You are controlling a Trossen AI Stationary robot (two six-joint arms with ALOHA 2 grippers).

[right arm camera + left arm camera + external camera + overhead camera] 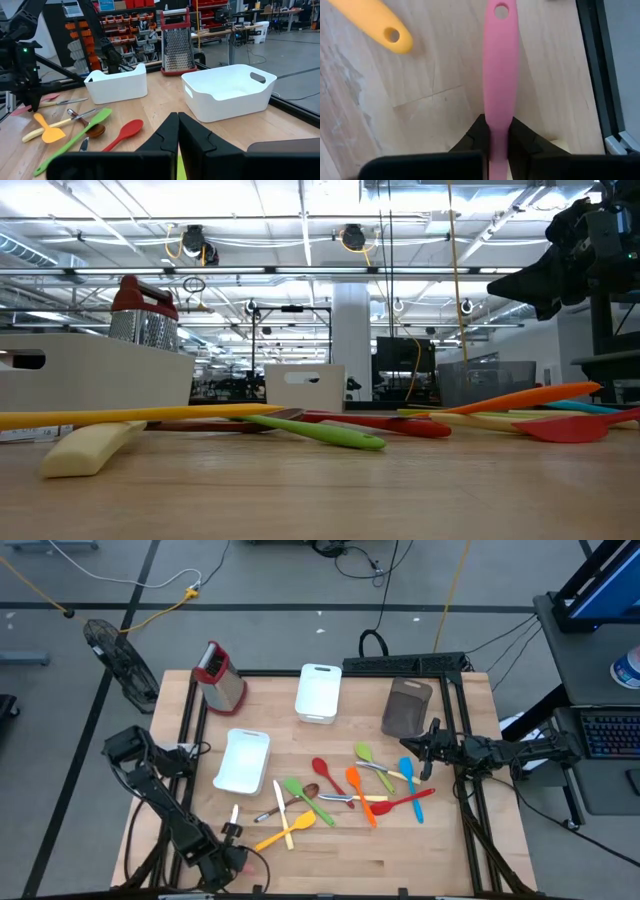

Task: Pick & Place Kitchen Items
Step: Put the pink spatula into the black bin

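At the tabletop's (420, 850) near left corner, the left hand (498, 145) clamps a pink utensil (500, 75) lying flat on the wood beside a yellow spatula (372, 22). Farther off, the remaining utensils (350, 790) lie scattered mid-table, while the right hand (178, 135) hovers closed and empty.

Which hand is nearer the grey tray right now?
The right hand. It hovers just beside the grey tray, at the table's far right. The left hand is at the near left corner, clamped on a pink utensil, well away from the tray.
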